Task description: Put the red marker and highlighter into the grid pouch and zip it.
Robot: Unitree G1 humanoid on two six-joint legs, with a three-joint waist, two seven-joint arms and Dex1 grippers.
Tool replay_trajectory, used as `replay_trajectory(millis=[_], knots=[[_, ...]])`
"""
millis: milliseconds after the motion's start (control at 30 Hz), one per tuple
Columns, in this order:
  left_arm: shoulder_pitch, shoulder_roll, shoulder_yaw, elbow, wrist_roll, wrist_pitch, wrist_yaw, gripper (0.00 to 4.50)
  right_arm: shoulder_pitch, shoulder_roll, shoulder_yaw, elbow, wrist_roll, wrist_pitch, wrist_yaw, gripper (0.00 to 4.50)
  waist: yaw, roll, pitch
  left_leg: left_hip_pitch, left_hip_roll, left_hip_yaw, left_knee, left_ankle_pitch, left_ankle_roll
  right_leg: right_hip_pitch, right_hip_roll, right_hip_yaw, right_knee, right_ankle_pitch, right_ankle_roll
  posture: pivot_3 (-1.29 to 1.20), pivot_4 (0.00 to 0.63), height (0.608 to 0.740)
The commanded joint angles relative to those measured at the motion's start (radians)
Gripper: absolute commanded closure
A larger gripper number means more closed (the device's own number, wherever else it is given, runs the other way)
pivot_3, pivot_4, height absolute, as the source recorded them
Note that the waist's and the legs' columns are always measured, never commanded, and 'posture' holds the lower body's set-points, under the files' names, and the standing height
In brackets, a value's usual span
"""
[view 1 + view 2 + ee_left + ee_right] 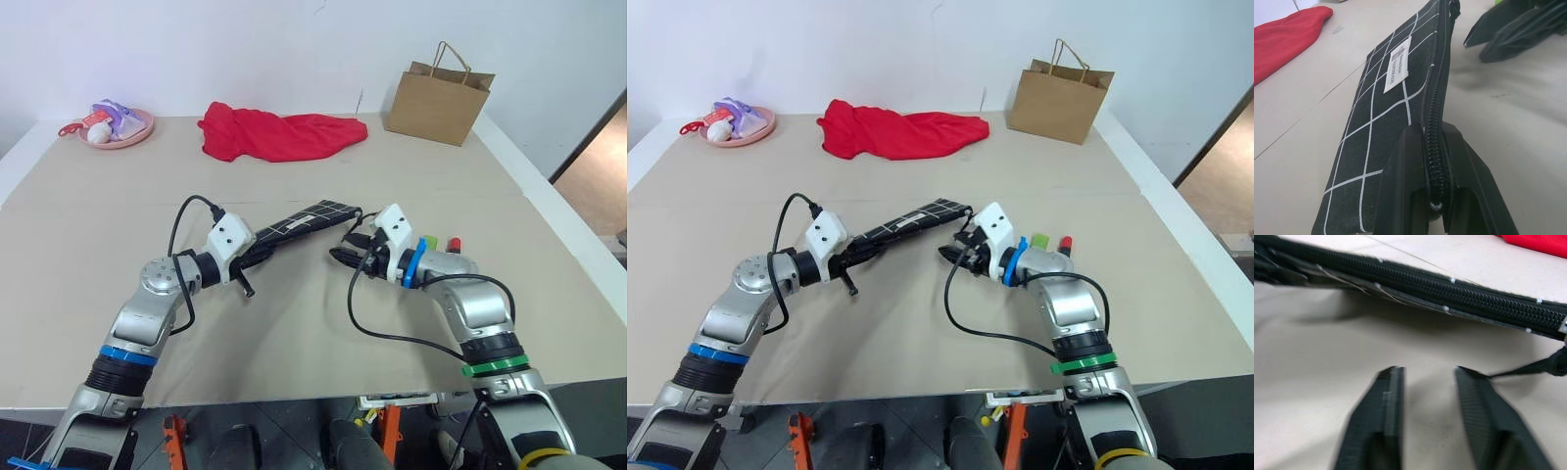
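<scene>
Nearest to me, my left gripper (1436, 196) is clamping the zipper edge of the grid pouch (306, 219), and the pouch is held tilted up off the table in the centre of the frame. My right gripper (345, 257) is hovering just right of the pouch end with its jaws apart and nothing between them; the black pull cord (1542, 366) is lying just beside one finger (1488, 411). Behind my right wrist, at centre right, the highlighter (430, 243) and the red marker (454, 243) are lying on the table (294, 333), both outside the pouch. Farther away, a red cloth (274, 133) is lying at upper centre, a pink plate (137, 133) at upper left, and a brown paper bag (436, 102) is standing at upper right.
</scene>
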Motion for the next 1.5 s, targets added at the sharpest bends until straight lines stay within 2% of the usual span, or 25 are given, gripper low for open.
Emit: replay_trajectory(millis=[33, 267, 633, 733, 800, 833, 867, 900, 1100, 1300, 1500], knots=[[-0.013, 0.000, 0.025, -0.038, -0.013, 0.004, 0.002, 4.50, 0.014, -0.019, -0.038, -0.072, 0.043, 0.031, 0.004, 1.83, 0.000, 0.000, 0.000, 0.000, 0.000, 0.000, 0.000, 0.000, 0.000, 0.000, 0.000, 0.000, 0.000, 0.000, 0.000, 0.00, 0.150, 0.740], [-0.031, -0.005, 0.020, -0.027, -0.010, 0.003, -0.002, 4.50, -0.102, 0.047, -0.030, 0.156, -0.045, -0.002, -0.154, 1.83, -0.004, 0.000, 0.000, 0.001, 0.000, 0.000, 0.000, 0.001, -0.001, 0.000, 0.001, 0.001, 0.000, 0.001, 0.002, 0.00, 0.150, 0.740], [-0.026, -0.006, 0.025, -0.032, -0.008, 0.000, -0.002, 4.50, -0.249, 0.111, -0.056, 0.424, -0.067, -0.111, -0.213, 1.83, -0.003, 0.000, 0.000, 0.000, 0.000, 0.001, 0.000, 0.000, -0.001, 0.000, 0.000, 0.001, 0.000, 0.001, 0.000, 0.00, 0.150, 0.740], [-0.025, -0.003, 0.027, -0.036, -0.008, 0.001, -0.002, 4.50, -0.243, 0.111, -0.050, 0.410, -0.061, -0.122, -0.185, 2.61, -0.003, 0.000, 0.000, 0.000, 0.000, 0.000, 0.000, 0.000, -0.001, 0.000, 0.000, 0.001, 0.000, 0.001, 0.000, 0.00, 0.150, 0.740], [-0.027, -0.002, 0.027, -0.035, -0.008, 0.002, -0.003, 4.50, -0.233, 0.107, -0.046, 0.397, -0.059, -0.126, -0.169, 3.52, -0.003, 0.000, 0.000, 0.000, 0.000, 0.000, 0.000, 0.000, -0.001, 0.000, 0.000, 0.001, 0.000, 0.001, 0.000, 0.00, 0.150, 0.740], [-0.027, -0.001, 0.027, -0.035, -0.008, 0.001, -0.004, 4.50, -0.228, 0.106, -0.046, 0.390, -0.058, -0.127, -0.162, 3.78, -0.003, 0.000, 0.000, 0.000, 0.000, 0.000, 0.000, 0.000, -0.001, 0.000, 0.000, 0.001, 0.000, 0.001, 0.000, 0.00, 0.150, 0.740], [-0.027, -0.001, 0.027, -0.035, -0.008, 0.002, -0.005, 4.50, -0.222, 0.104, -0.044, 0.381, -0.058, -0.129, -0.154, 4.32, -0.003, 0.000, 0.000, 0.000, 0.000, 0.000, 0.000, 0.000, -0.001, 0.000, 0.000, 0.001, 0.000, 0.001, 0.000, 0.00, 0.150, 0.740], [-0.028, -0.001, 0.026, -0.035, -0.008, 0.002, -0.006, 4.50, -0.215, 0.103, -0.040, 0.369, -0.058, -0.129, -0.144, 4.42, -0.003, 0.000, 0.000, 0.000, 0.000, 0.000, 0.000, 0.000, -0.001, 0.000, 0.000, 0.001, 0.000, 0.001, 0.000, 0.00, 0.150, 0.740], [-0.033, -0.003, 0.022, -0.031, -0.008, 0.002, -0.010, 4.50, -0.191, 0.108, 0.008, 0.311, -0.085, -0.129, -0.110, 4.42, -0.003, 0.000, 0.000, 0.000, 0.000, 0.000, 0.000, 0.000, -0.001, 0.000, 0.000, 0.001, 0.000, 0.001, 0.000, 0.00, 0.150, 0.740], [-0.041, -0.011, 0.016, -0.022, -0.007, 0.001, -0.013, 4.50, -0.198, 0.175, 0.089, 0.314, -0.112, -0.131, -0.089, 4.42, -0.004, 0.000, 0.000, 0.000, 0.000, 0.000, 0.000, 0.000, -0.001, 0.000, 0.001, 0.000, 0.000, 0.001, 0.000, 0.00, 0.150, 0.740], [-0.044, -0.015, 0.013, -0.019, -0.008, 0.002, -0.016, 4.50, -0.226, 0.215, 0.109, 0.323, -0.121, -0.138, -0.077, 4.42, -0.003, 0.000, 0.000, 0.000, 0.000, 0.000, 0.000, 0.000, -0.001, 0.000, 0.000, 0.000, 0.000, 0.001, 0.000, 0.00, 0.150, 0.740]])
